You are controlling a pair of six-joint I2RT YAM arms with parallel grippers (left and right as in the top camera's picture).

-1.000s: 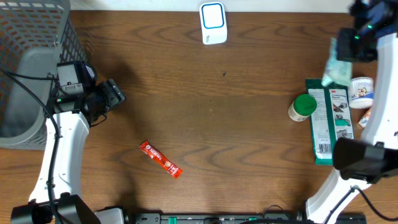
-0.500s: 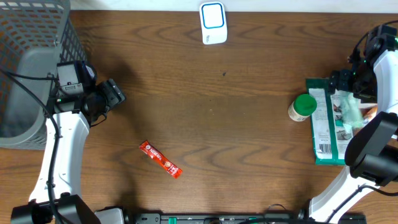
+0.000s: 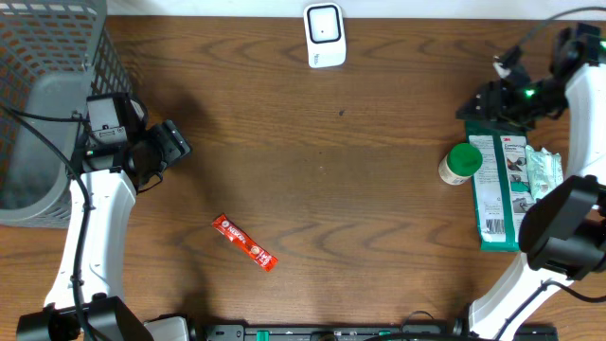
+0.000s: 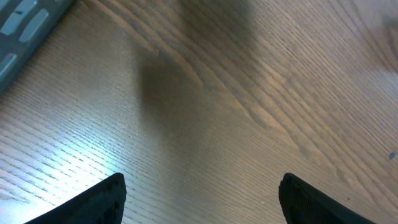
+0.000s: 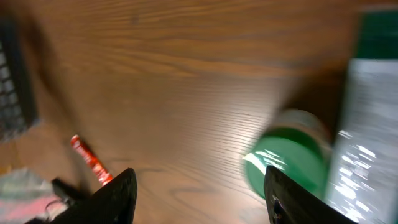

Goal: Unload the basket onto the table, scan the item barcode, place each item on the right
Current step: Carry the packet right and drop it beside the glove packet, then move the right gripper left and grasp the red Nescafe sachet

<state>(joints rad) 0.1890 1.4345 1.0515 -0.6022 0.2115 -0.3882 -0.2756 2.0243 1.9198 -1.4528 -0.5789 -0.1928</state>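
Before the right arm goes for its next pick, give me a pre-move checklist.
1. Right gripper empty, jaws apart: ok.
2. Left gripper open over bare wood, holding nothing: ok.
3. Scanner unobstructed, nothing near it: ok.
4. Green-capped bottle clear of neighbours: not ok, it sits against the green package.
5. Red sachet lies alone, easy access: ok.
6. Any barcode facing up: cannot tell.

Table bears sachet, bottle, perhaps scanner
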